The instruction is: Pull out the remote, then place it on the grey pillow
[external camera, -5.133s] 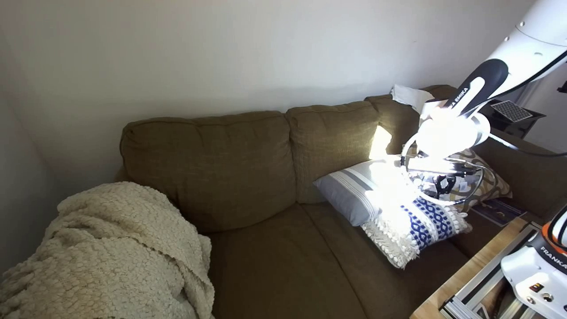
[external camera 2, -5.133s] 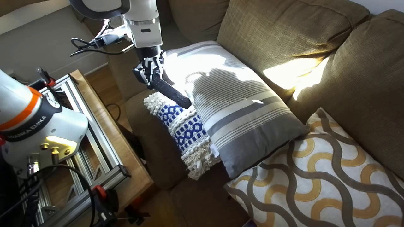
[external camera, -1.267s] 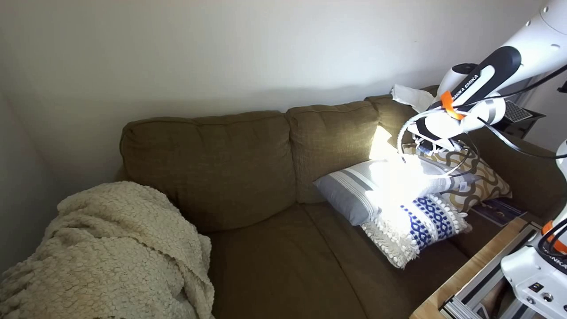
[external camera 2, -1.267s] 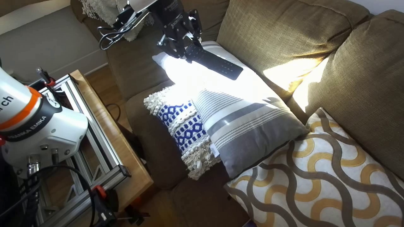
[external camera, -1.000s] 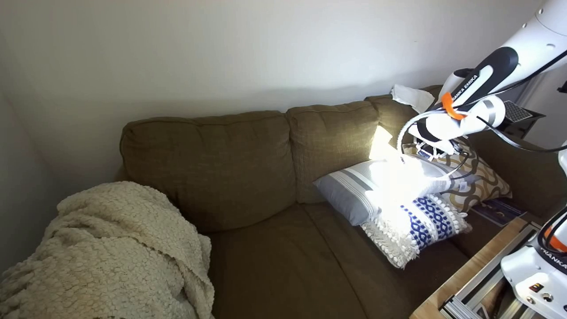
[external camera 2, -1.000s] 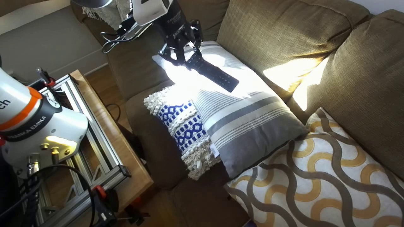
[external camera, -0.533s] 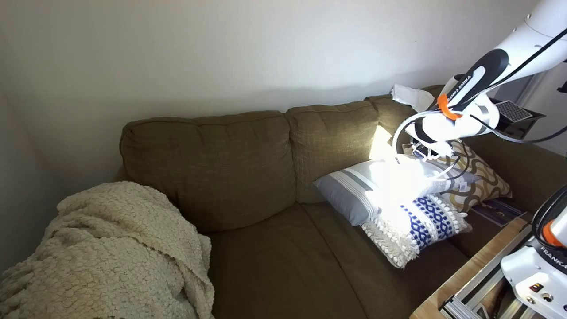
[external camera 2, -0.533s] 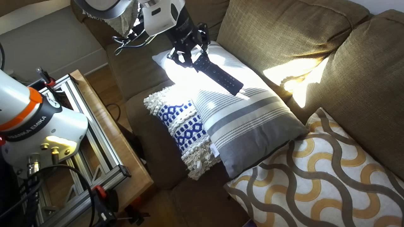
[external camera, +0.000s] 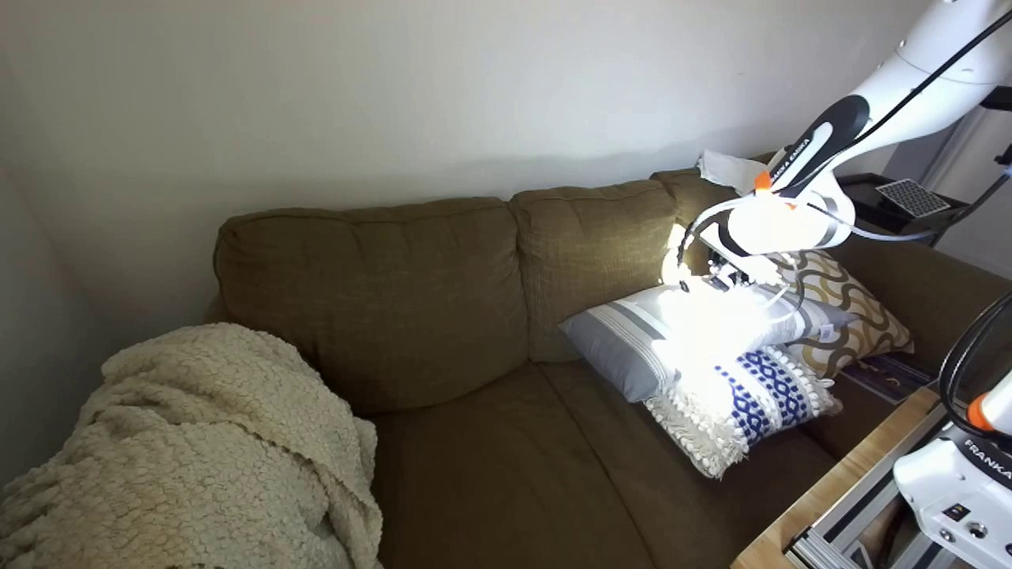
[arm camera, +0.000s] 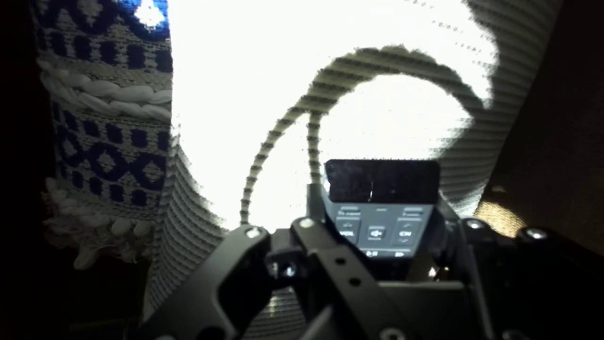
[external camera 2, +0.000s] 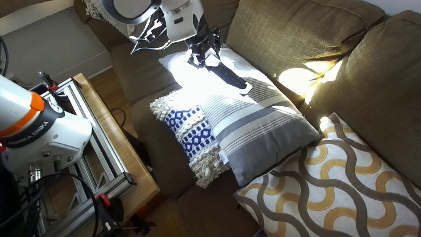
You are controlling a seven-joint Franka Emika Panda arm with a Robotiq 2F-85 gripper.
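Remote (external camera 2: pixel 229 76) has shifted over grey pillow (external camera 2: pixel 255 121), clamped in the end effector (arm camera: pixel 381 208).

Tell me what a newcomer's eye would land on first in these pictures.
Probably the white glare that washes out part of the grey striped pillow in both exterior views. Next, the dark remote, held in the gripper over that pillow; whether it touches the fabric is unclear. After those, likely the cushion with bold brown and yellow curves, at the lower right in an exterior view.
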